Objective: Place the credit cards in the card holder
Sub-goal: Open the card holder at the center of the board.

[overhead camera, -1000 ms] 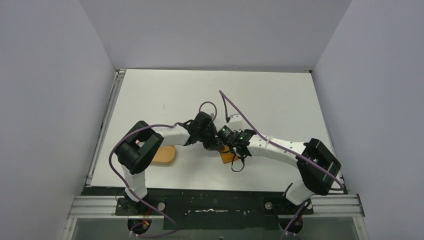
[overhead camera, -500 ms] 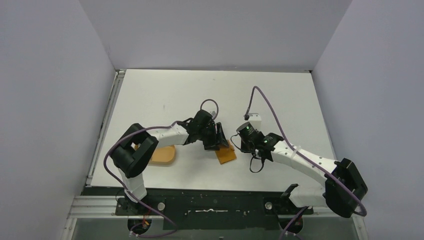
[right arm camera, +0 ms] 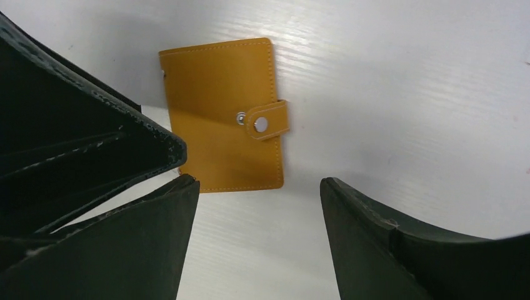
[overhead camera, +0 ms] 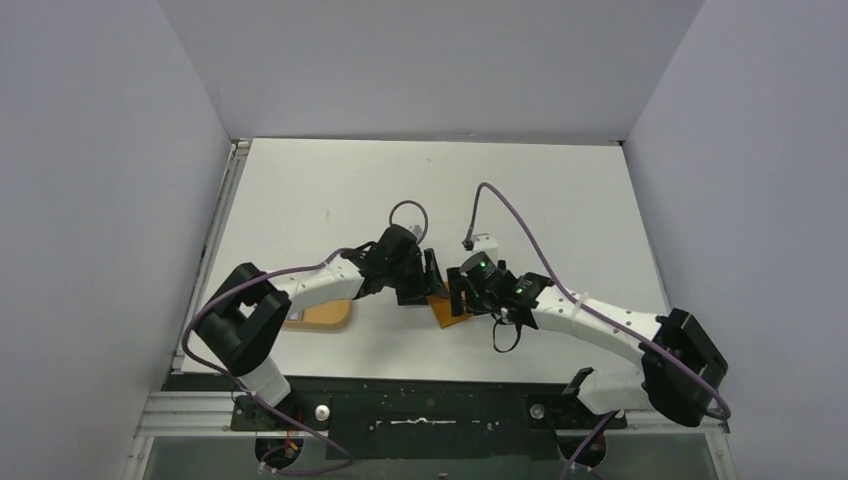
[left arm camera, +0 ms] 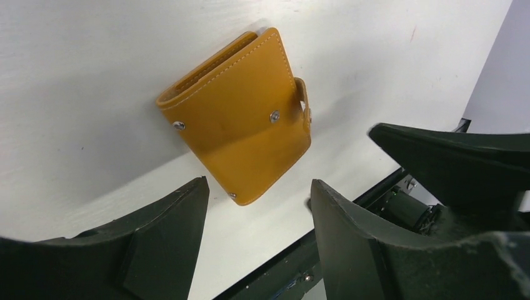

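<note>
The card holder [left arm camera: 237, 122] is a tan-orange leather wallet lying flat on the white table, folded closed with its tab snapped over the edge. It also shows in the right wrist view as the card holder [right arm camera: 219, 112], and from above as the card holder [overhead camera: 450, 313] between the two arms. My left gripper [left arm camera: 259, 187] hangs open just above it and holds nothing. My right gripper [right arm camera: 259, 184] is open too, facing the left one across the holder, and is empty. The left gripper [overhead camera: 430, 283] and right gripper [overhead camera: 458, 293] nearly meet. The credit cards are out of view.
An orange oval tray [overhead camera: 325, 312] lies on the table left of the holder, partly under my left arm. The black front rail [overhead camera: 430, 395] runs in front of the holder. Grey walls close in the table on three sides.
Both grippers were shut and have opened. The right arm swung away to the right, then came back to the holder. The holder now lies free on the table.
</note>
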